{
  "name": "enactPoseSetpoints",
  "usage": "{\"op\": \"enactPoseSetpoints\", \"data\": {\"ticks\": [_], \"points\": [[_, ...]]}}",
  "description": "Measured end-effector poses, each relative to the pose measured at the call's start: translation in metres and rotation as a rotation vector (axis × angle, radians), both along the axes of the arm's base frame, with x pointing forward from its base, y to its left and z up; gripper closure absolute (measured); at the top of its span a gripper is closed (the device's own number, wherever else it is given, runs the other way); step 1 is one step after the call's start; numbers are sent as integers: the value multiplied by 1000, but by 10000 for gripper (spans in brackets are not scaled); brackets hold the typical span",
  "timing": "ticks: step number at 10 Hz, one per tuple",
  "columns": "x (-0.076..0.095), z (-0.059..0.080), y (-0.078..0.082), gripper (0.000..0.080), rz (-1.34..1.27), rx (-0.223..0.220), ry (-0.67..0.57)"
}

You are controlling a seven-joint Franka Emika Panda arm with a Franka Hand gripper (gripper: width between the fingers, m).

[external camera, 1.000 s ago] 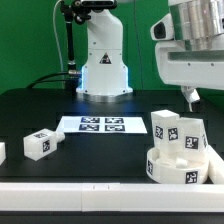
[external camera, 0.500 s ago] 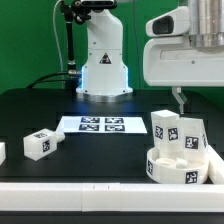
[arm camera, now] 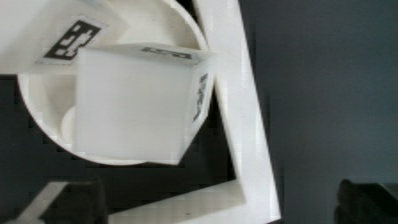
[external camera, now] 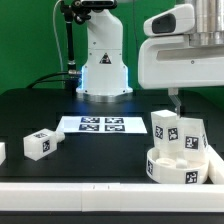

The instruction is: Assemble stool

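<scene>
The round white seat (external camera: 180,166) rests at the exterior view's right front, with a tagged block leg (external camera: 178,131) standing on it. The wrist view shows the same seat (arm camera: 54,120) and leg (arm camera: 139,100) from above. A loose leg (external camera: 40,143) lies on the black table at the exterior view's left, and another piece (external camera: 2,151) is cut off at that edge. My gripper (external camera: 176,100) hangs above and just behind the seat. It is open, with dark fingertips (arm camera: 63,205) spread wide and nothing held between them (arm camera: 217,206).
The marker board (external camera: 100,125) lies flat in the middle, in front of the robot base (external camera: 103,62). A long white rail (external camera: 90,188) runs along the front edge. In the wrist view, the rail's corner (arm camera: 249,130) passes beside the seat.
The hand has shifted toward the exterior view's left, ending nearer the seat and its standing leg. The jaws stayed open. No part moved.
</scene>
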State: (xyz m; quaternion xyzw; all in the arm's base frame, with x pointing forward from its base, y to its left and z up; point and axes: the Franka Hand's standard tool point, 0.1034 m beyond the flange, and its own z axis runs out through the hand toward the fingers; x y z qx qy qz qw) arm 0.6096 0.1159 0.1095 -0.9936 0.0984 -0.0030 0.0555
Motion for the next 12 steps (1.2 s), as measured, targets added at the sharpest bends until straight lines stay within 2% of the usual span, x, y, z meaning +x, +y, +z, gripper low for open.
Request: {"op": "enactPoseSetpoints", "data": {"ticks": [3,7,12], "points": [[0,-4,-3,150,287,-20,-54],[-2,-9,4,150,665,-74,-110],[-2,-11,-3,150,933,-113,-117]]}}
